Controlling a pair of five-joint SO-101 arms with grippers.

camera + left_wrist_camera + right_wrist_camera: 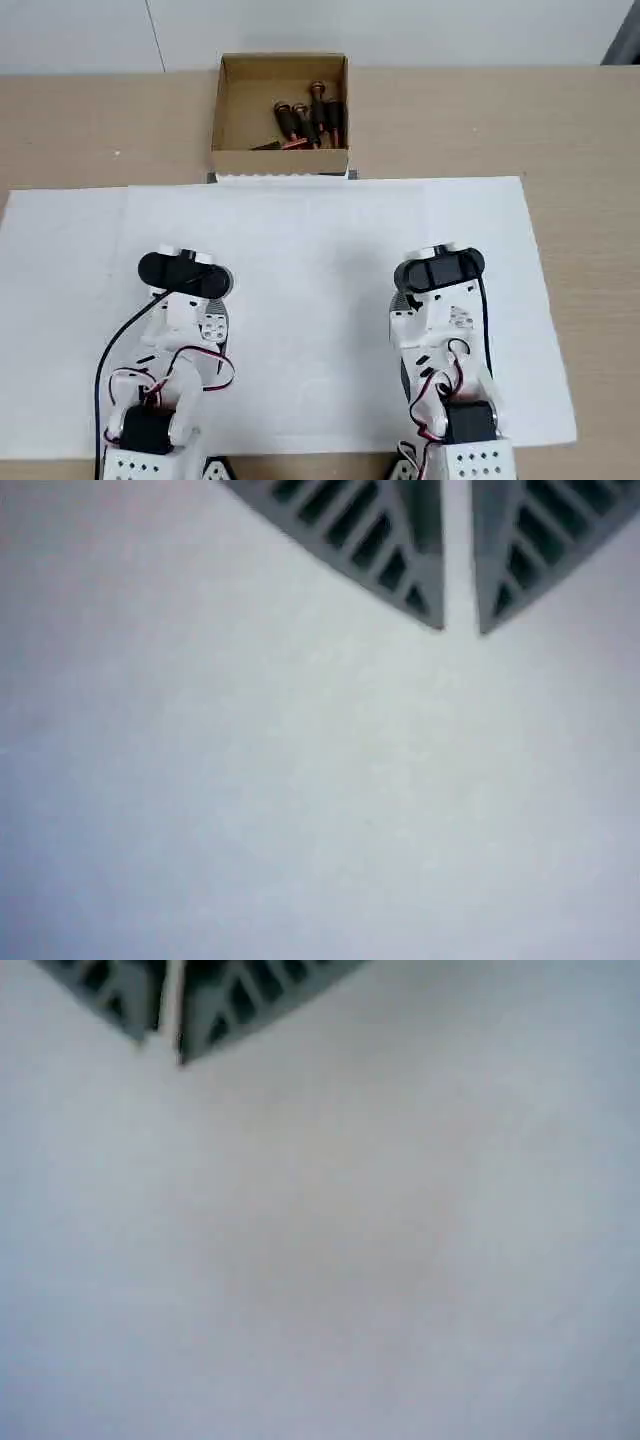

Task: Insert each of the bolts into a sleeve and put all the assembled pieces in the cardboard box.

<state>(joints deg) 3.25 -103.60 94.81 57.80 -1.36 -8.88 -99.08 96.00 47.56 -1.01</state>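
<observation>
Inside open brown cardboard box (228, 110): dark sleeved copper-headed bolts (310, 122), delivered as finished; above white paper sheet (320, 250): left gripper (461, 627), right gripper (162, 1048), near-closed, empty, apparently parked.

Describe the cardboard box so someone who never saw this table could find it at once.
On the wooden table, look past the far edge of the big white paper sheet. The cardboard box stands right at that edge, open at the top. It is the only container, brown, with dark bolt-and-sleeve pieces lying in its right half.
</observation>
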